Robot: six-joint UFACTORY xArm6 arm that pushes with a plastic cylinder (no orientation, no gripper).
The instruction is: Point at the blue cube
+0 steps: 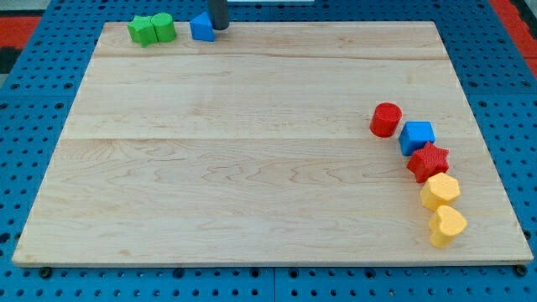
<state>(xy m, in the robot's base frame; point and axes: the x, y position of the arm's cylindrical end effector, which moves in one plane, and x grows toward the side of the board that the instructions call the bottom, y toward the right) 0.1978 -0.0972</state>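
The blue cube lies near the view's right edge of the wooden board, between a red cylinder and a red star-shaped block. My tip is at the view's top, just right of a blue wedge-shaped block, close to touching it. The tip is far from the blue cube, up and to the view's left of it.
Two green blocks sit together left of the blue wedge block at the top. Below the red star lie a yellow block and a yellow heart-shaped block. A blue pegboard surrounds the board.
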